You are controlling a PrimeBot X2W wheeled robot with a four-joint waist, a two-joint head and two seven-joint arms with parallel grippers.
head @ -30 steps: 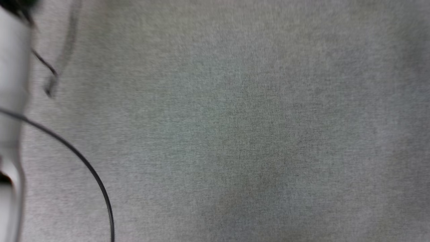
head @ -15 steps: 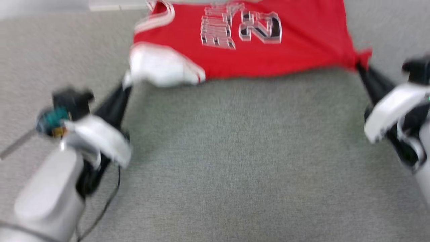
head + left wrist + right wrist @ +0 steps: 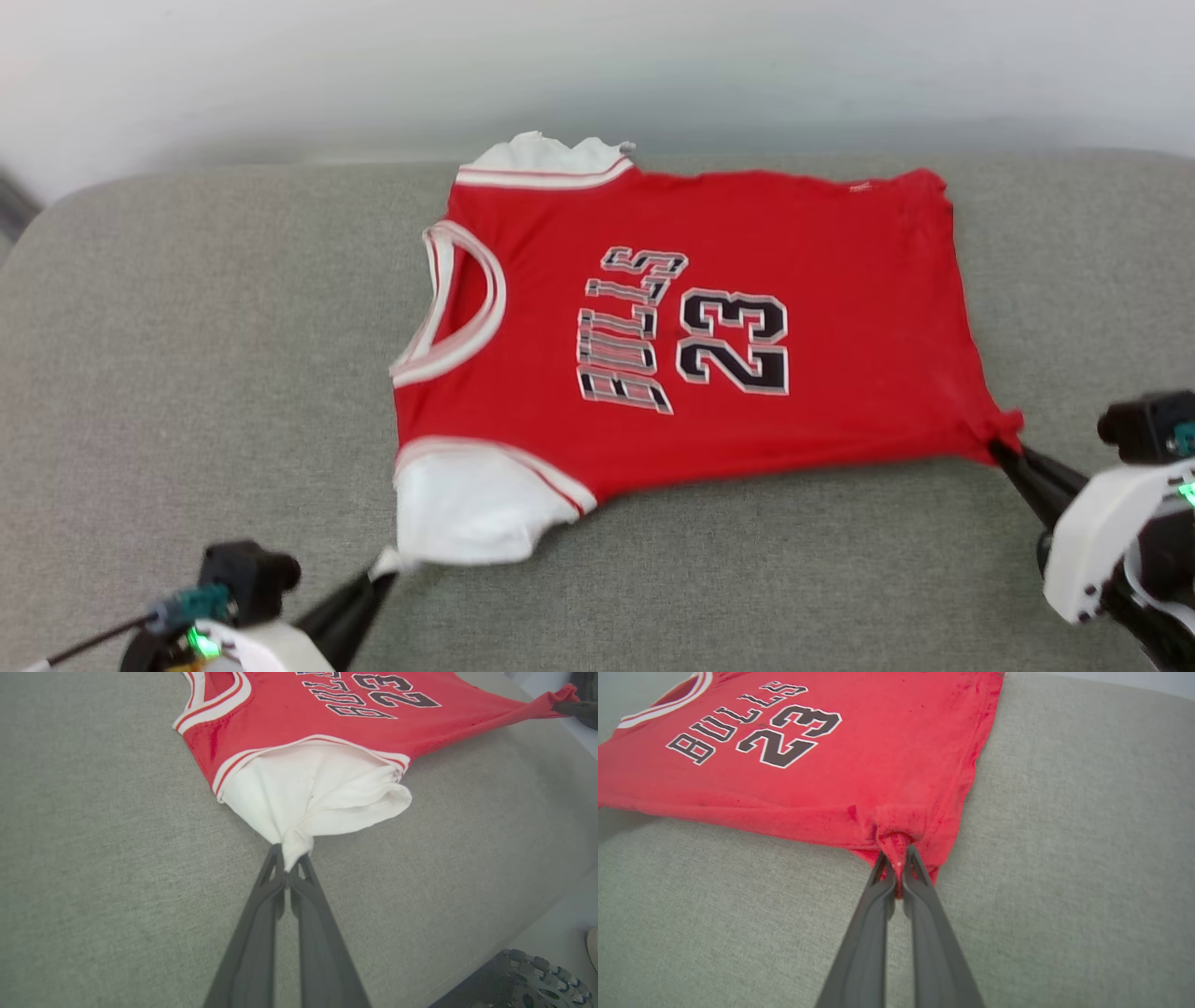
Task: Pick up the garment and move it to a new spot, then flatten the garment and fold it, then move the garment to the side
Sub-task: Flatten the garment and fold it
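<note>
The garment [image 3: 709, 327], a red jersey with white sleeves, striped trim and dark letters, lies spread face up on a grey cushioned surface [image 3: 187, 373], collar toward the left. My left gripper [image 3: 383, 567] is shut on the near white sleeve [image 3: 317, 793], pinched at its tip [image 3: 294, 847]. My right gripper [image 3: 1004, 448] is shut on the garment's near hem corner [image 3: 896, 851]. The fabric between the two grips is stretched along the near edge. In the left wrist view the right gripper's dark fingers [image 3: 572, 708] show at the far red corner.
A pale wall [image 3: 597, 65] runs behind the cushion's far edge. The cushion's rounded left corner [image 3: 56, 201] and its near right edge [image 3: 537, 905] drop off to a pale floor, where a dark wheeled base [image 3: 523, 980] stands.
The head camera has tilted up from bare cushion to the whole garment. Both grippers stay shut on the same two corners.
</note>
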